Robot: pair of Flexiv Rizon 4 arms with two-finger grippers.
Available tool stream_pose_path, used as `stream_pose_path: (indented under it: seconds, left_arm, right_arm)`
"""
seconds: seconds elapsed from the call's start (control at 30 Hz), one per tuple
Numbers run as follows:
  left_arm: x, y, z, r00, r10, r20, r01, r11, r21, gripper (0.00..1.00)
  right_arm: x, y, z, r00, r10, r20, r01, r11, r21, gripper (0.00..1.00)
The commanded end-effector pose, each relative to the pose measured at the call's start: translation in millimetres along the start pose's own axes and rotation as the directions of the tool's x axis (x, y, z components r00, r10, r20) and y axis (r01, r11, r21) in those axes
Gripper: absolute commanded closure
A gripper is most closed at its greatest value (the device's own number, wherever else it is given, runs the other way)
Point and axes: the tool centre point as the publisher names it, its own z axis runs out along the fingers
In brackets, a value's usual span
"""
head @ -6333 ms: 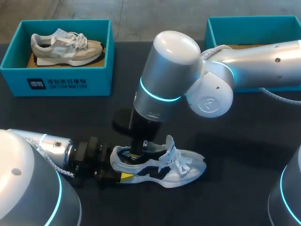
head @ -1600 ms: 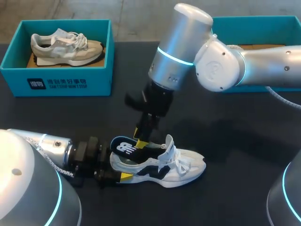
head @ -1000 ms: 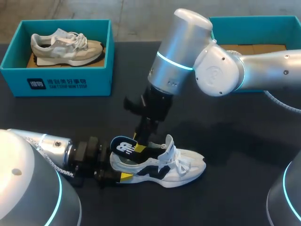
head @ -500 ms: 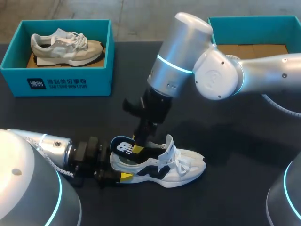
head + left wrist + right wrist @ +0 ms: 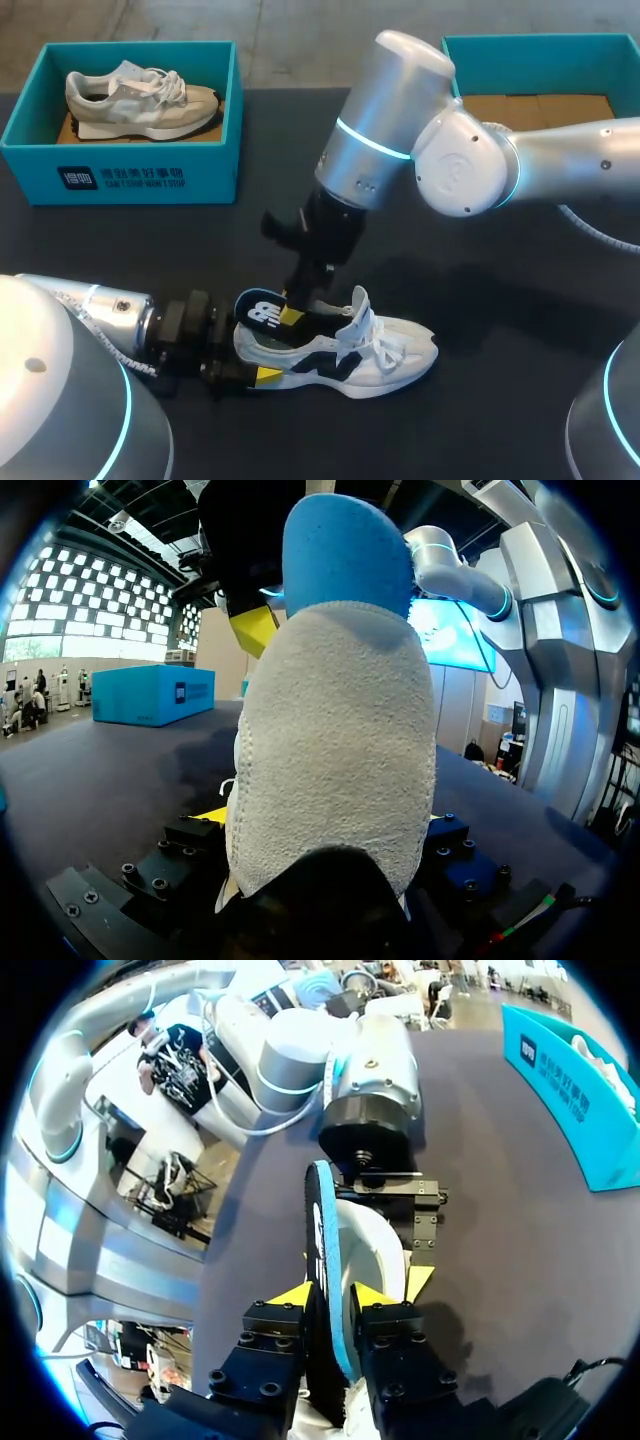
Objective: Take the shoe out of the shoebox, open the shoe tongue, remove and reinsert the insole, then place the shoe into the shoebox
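A white and navy shoe (image 5: 375, 352) lies on its sole on the black table, toe pointing right. My left gripper (image 5: 252, 360) comes in low from the left and is shut on the shoe's heel (image 5: 330, 750), one finger on each side. A blue insole (image 5: 260, 312) stands up out of the heel opening. My right gripper (image 5: 298, 312) comes down from above, and its yellow fingertips (image 5: 290, 1295) pinch the insole's thin edge (image 5: 325, 1230) from both sides. The insole's front end is hidden inside the shoe.
A teal shoebox (image 5: 120, 170) at the back left holds a grey-beige shoe (image 5: 140, 98). A second teal shoebox (image 5: 540, 45) with a cardboard floor stands at the back right, partly behind my right arm.
The right gripper's fingers are slightly wider apart at the raised insole than a second ago, and the right arm has shifted slightly. Left gripper and shoe have stayed put.
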Motion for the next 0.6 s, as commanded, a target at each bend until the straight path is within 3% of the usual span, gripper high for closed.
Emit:
stream_pose_path:
  seconds: [0.03,0.27,0.6]
  left_arm:
    - [-0.2,0.6,0.9,1.0,0.0,0.001,0.0,1.0,0.0,1.0]
    - [-0.2,0.6,0.9,1.0,0.0,0.001,0.0,1.0,0.0,1.0]
    - [-0.2,0.6,0.9,1.0,0.0,0.001,0.0,1.0,0.0,1.0]
  right_arm:
    - [0.8,1.4,2.4,1.0,0.0,0.004,0.0,1.0,-0.002,0.82]
    - [2.2,2.9,3.1,1.0,0.001,0.008,-0.001,1.0,-0.004,1.0]
    - [9.8,13.0,-8.7,0.997,-0.045,0.057,0.047,0.999,-0.025,1.0]
